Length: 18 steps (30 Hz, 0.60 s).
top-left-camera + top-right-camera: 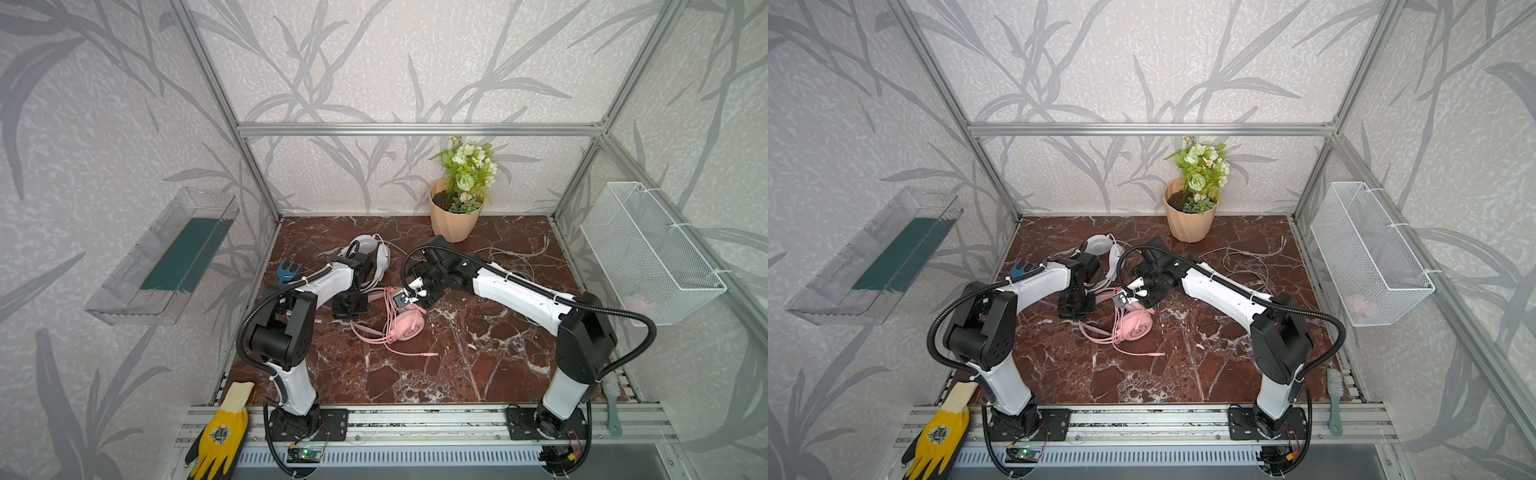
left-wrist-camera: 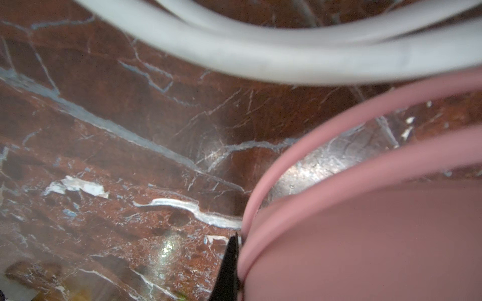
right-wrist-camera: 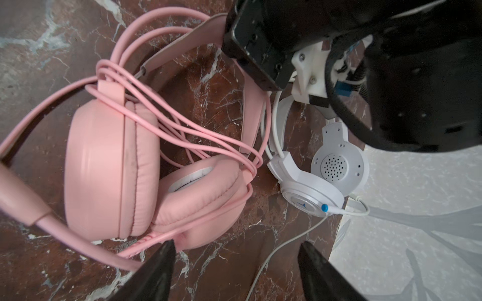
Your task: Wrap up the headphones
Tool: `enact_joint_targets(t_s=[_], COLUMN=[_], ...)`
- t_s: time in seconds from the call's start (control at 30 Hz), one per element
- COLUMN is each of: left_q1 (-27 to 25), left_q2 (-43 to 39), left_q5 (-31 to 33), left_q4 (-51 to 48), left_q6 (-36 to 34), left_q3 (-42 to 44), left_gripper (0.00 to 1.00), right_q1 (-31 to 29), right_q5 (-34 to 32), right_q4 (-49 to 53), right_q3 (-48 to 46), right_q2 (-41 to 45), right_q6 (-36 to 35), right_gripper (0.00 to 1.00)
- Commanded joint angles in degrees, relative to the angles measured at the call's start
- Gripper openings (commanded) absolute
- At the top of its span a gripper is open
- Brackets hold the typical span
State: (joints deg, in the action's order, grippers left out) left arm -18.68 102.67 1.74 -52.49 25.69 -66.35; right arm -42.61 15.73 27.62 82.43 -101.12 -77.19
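My left arm (image 1: 328,279) bends at the elbow and reaches inward, wrist pointing down, left gripper (image 1: 350,309) closed tight. My right arm (image 1: 519,297) stretches low toward the middle, right gripper (image 3: 236,268) with jaws spread apart.

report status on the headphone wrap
Left gripper shut on pink wired over-ear headset, at headband; right gripper open. Pink cable looped around it, plug loose. White round-cupped headset close beside.
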Motion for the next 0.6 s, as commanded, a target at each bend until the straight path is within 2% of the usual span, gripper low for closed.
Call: enact_joint_targets(t_s=[0.0, 0.17, 0.3, 0.43, 0.57], left_q1=[0.2, 0.5, 1.0, 1.7, 3.7], left_q2=[0.9, 0.7, -0.5, -2.0, -3.4], left_q5=[0.1, 1.1, 1.6, 3.2, 4.7], left_q4=[-2.2, -2.7, -2.1, -2.2, -2.6], left_q6=[1.2, 3.9, 7.1, 8.0, 5.9], left_q3=[-0.4, 0.1, 2.1, 3.6, 3.6], left_gripper=[0.0, 0.0, 0.0, 0.0, 0.0], right_q1=[0.4, 1.7, 3.4, 3.8, 5.0], right_q5=[1.1, 1.0, 5.3, 4.6, 2.7], right_q4=[-4.8, -7.6, -11.1, -17.0, -17.4], right_q3=[-0.6, -2.3, -10.3, -21.0, -24.8], right_q2=[3.0, 8.0, 15.1, 22.4, 26.3], right_q6=[7.5, 24.1, 36.5, 41.5, 45.6], right_gripper=[0.78, 0.78, 0.78, 0.79, 0.79])
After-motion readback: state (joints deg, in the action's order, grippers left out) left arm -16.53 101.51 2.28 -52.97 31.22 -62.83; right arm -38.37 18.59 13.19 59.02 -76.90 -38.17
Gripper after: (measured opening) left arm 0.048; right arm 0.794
